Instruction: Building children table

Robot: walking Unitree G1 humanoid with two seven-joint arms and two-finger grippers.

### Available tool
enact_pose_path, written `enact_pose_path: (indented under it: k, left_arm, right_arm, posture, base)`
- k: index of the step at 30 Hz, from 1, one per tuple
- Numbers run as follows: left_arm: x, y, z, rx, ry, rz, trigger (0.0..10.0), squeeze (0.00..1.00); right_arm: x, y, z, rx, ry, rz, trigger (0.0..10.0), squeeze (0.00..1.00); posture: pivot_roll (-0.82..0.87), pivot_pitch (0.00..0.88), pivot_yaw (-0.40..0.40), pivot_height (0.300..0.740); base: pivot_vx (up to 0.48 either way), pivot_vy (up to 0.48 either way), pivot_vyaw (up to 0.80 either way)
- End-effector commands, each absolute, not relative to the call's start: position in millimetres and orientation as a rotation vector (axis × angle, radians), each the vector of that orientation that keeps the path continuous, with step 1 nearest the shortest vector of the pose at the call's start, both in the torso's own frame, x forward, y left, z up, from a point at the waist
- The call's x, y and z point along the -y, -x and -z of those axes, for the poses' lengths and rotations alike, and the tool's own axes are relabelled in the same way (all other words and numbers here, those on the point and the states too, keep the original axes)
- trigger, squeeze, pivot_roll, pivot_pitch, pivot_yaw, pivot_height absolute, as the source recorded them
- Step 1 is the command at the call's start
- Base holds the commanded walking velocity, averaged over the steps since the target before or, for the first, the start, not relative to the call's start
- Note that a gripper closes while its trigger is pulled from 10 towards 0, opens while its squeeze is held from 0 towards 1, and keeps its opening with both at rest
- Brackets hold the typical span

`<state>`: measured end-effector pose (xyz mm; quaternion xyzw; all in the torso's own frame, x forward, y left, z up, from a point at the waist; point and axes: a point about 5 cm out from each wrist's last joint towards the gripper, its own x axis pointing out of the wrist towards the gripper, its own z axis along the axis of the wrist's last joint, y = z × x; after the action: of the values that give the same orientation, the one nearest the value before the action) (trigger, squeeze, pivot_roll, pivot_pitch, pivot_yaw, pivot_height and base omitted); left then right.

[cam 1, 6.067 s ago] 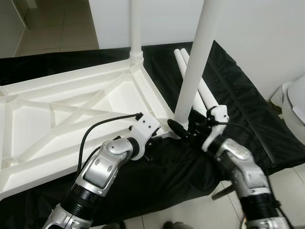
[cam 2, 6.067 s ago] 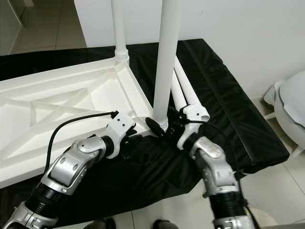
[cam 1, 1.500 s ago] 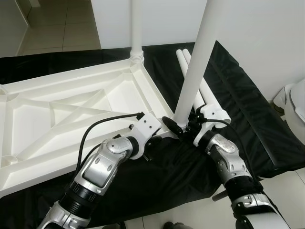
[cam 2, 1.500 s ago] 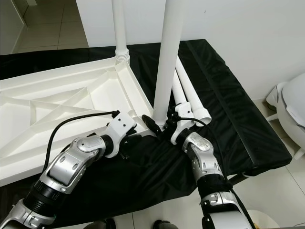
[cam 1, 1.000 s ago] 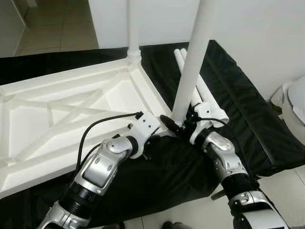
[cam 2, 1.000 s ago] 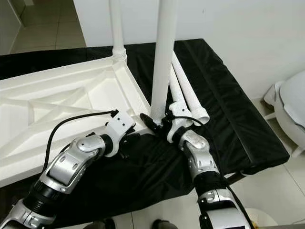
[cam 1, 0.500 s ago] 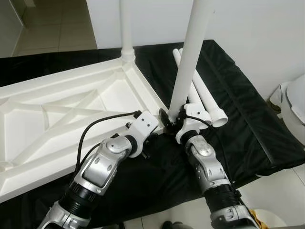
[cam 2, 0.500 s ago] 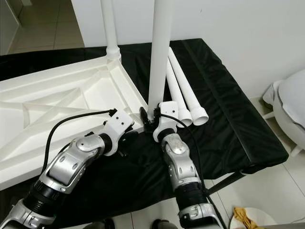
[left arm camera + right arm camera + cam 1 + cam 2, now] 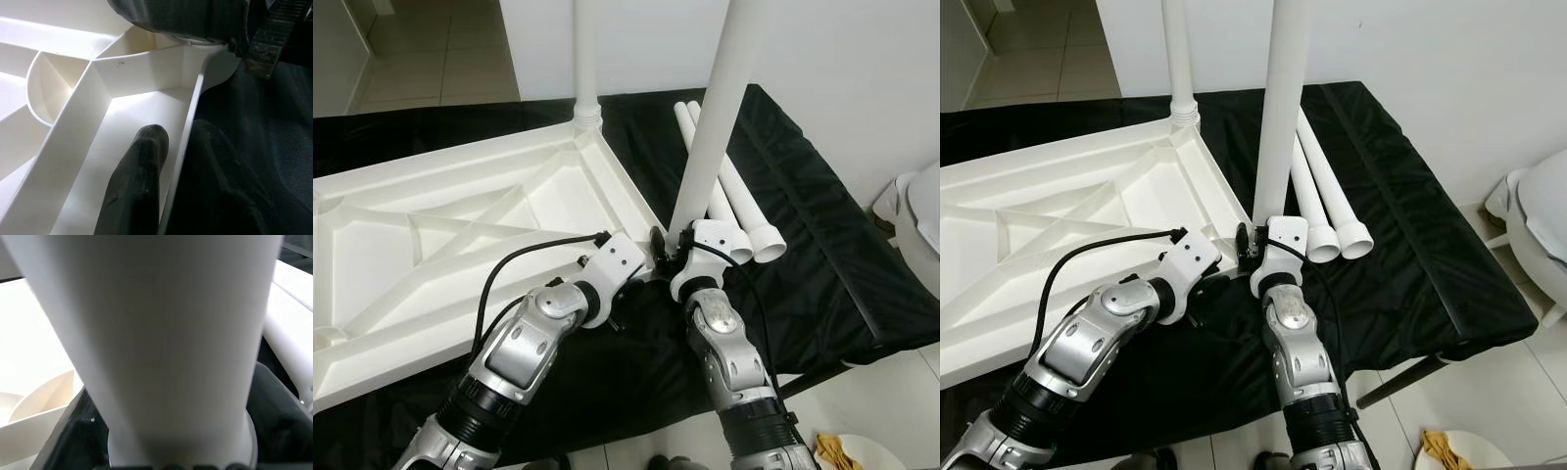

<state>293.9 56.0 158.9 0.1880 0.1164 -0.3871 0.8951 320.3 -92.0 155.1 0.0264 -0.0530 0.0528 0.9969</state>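
Writing: no brand, label or lettering can be read on any part.

Children's table top (image 9: 460, 225): white plastic, lying upside down with its ribbed underside up, on a surface covered by a black cloth (image 9: 822, 245); it takes up the left and middle of that surface.

Far leg (image 9: 584, 59): white tube standing upright in the far right corner socket of the table top.

Near leg (image 9: 710, 117): white tube standing upright at the near right corner of the table top, its foot in the corner socket.

Right claw (image 9: 664, 247): at the foot of the near leg, black fingers on either side of the tube; the right wrist view looks straight onto the leg (image 9: 161, 333) with the dark fingers hugging its base, so it grips the leg.

Left claw (image 9: 176, 186): at the near right edge of the table top, just beside the right claw; one finger (image 9: 134, 191) lies inside the rim, the other outside against the black cloth, with the thin white wall between them. Whether they pinch that wall or merely straddle it cannot be told.

Spare legs (image 9: 739, 201): two white tubes lying side by side on the black cloth, to the right of the near leg, open ends toward the near edge.

Floor: pale tiles (image 9: 411, 49) beyond the far left; a white plate (image 9: 862, 455) with yellowish bits at the near right.
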Motion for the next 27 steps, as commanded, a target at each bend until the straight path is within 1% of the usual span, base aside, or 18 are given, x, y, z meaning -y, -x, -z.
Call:
enact_pose_path:
  k: [1,2,6,10,11,12,13,14,15,16,17,18,21,23,27]
  left_arm:
    - [-55,-290,-165,-0.207,-0.396,0.825,10.0,0.00]
    - [-55,-290,-165,-0.207,-0.395,0.825,10.0,0.00]
    - [-54,-289,-165,-0.206,-0.396,0.827,10.0,0.00]
    - [-53,-289,-165,-0.205,-0.397,0.831,10.0,0.00]
    - [-53,-289,-165,-0.204,-0.398,0.832,10.0,0.00]
    - [-53,-289,-165,-0.204,-0.398,0.832,10.0,0.00]
    - [-53,-289,-165,-0.204,-0.398,0.832,10.0,0.00]
    - [-53,-289,-165,-0.203,-0.399,0.832,10.0,0.00]
    - [-53,-290,-165,-0.203,-0.399,0.831,10.0,0.00]
    - [-53,-290,-165,-0.203,-0.399,0.831,10.0,0.00]
    - [-53,-290,-165,-0.202,-0.401,0.830,10.0,0.00]
    - [-53,-290,-165,-0.202,-0.401,0.830,10.0,0.00]
    - [-54,-291,-166,-0.199,-0.403,0.827,10.0,0.00]
    - [-54,-291,-166,-0.197,-0.403,0.826,10.0,0.00]
    - [-54,-292,-167,-0.196,-0.402,0.826,10.0,0.00]
  right_arm:
    - [115,-320,-138,0.030,-0.021,-0.028,10.0,0.71]
    - [117,-320,-140,0.051,-0.032,-0.052,10.0,1.00]
    - [126,-322,-144,0.081,-0.032,-0.103,10.0,1.00]
    - [135,-326,-144,0.077,0.019,-0.122,10.0,1.00]
    - [136,-327,-146,0.087,0.023,-0.175,10.0,0.29]
    - [136,-327,-147,0.095,0.023,-0.215,10.0,0.29]
    - [136,-327,-147,0.095,0.023,-0.215,10.0,0.29]
    - [136,-328,-149,0.099,0.017,-0.269,10.0,0.00]
    - [136,-328,-150,0.101,0.012,-0.312,10.0,0.00]
    - [136,-328,-150,0.101,0.012,-0.312,10.0,0.00]
    - [135,-328,-152,0.108,0.025,-0.364,10.0,0.00]
    - [135,-328,-152,0.108,0.025,-0.364,10.0,0.00]
    - [136,-326,-150,0.101,0.064,-0.552,10.0,0.00]
    - [140,-326,-148,0.089,0.061,-0.603,10.0,0.00]
    - [145,-327,-146,0.078,0.064,-0.644,10.0,0.00]
  posture:
    - [-0.02,0.110,-0.020,0.740]
    - [-0.02,0.109,-0.021,0.740]
    - [-0.02,0.107,-0.021,0.740]
    - [-0.02,0.102,-0.020,0.740]
    - [-0.02,0.102,-0.020,0.740]
    - [-0.02,0.101,-0.020,0.740]
    - [-0.02,0.101,-0.020,0.740]
    - [-0.02,0.099,-0.020,0.740]
    - [-0.02,0.096,-0.021,0.740]
    - [-0.02,0.096,-0.021,0.740]
    - [-0.02,0.093,-0.021,0.740]
    - [-0.02,0.093,-0.021,0.740]
    - [-0.02,0.087,-0.022,0.740]
    - [-0.02,0.087,-0.021,0.740]
    - [-0.02,0.086,-0.021,0.740]
  base:
    - [0.000,0.000,0.00]
    - [0.000,0.000,0.00]
    - [0.000,0.000,0.00]
    - [0.000,0.000,0.00]
    - [0.000,0.000,0.00]
    - [0.000,0.000,0.00]
    - [0.000,0.000,0.00]
    - [0.000,0.000,0.00]
    - [0.000,0.000,0.00]
    - [0.000,0.000,0.00]
    - [0.000,0.000,0.00]
    - [0.000,0.000,0.00]
    - [0.000,0.000,0.00]
    - [0.000,0.000,0.00]
    - [0.000,0.000,0.00]
